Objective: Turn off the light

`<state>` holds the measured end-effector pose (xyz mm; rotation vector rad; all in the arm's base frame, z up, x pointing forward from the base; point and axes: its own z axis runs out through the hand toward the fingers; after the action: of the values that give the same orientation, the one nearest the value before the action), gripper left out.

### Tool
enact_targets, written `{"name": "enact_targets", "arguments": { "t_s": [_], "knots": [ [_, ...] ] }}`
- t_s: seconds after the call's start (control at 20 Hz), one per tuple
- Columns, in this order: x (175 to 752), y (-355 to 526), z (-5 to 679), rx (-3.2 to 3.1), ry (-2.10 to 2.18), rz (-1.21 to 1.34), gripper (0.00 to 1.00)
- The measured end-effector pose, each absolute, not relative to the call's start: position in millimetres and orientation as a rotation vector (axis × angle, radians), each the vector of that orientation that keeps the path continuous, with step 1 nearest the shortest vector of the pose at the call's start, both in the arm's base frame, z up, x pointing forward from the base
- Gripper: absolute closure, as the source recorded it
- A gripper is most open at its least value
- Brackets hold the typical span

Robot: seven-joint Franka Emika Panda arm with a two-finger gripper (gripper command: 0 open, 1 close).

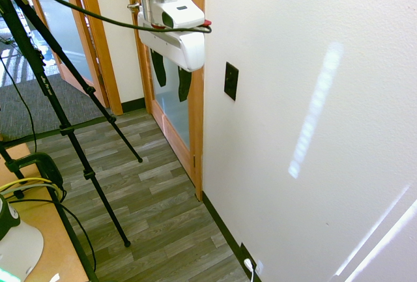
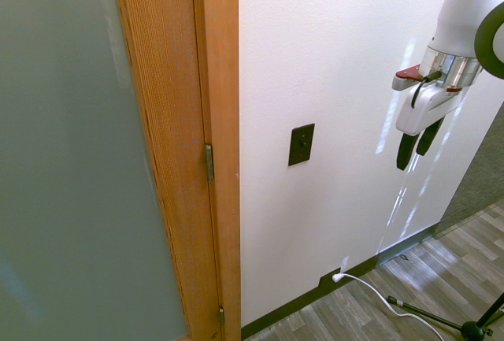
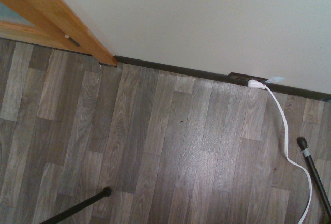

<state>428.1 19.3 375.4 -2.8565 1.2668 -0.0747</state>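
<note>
The light switch (image 1: 230,81) is a small black upright plate on the white wall, just beside the wooden door frame; it also shows in the second exterior view (image 2: 301,144). No lamp is in view. My gripper (image 1: 171,77) hangs fingers-down in front of the door frame, at about the switch's height and off the wall, not touching it. Its two black fingers stand apart with nothing between them. Seen from the other side, the gripper (image 2: 417,146) is well to the right of the switch. The wrist view shows floor and baseboard; the switch is outside it.
A wooden door frame (image 2: 216,120) with frosted glass borders the wall. Low on the wall sits a dark outlet (image 3: 256,84) with a white cord (image 3: 289,146) running over the plank floor. Pale sun streaks (image 1: 316,109) cross the wall.
</note>
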Motion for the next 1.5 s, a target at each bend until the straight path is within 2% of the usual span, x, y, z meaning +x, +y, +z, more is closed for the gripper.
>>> {"name": "enact_targets", "arguments": {
  "t_s": [0.4,0.85,0.9,1.5],
  "knots": [
    [456,49,355,-2.782,1.253,-0.204,0.0],
    [563,76,329,-2.617,1.43,-0.474,0.0],
    [571,77,323,-2.607,1.449,-0.504,1.0],
    [584,87,304,-2.477,1.544,-0.754,1.0]
  ]
}}
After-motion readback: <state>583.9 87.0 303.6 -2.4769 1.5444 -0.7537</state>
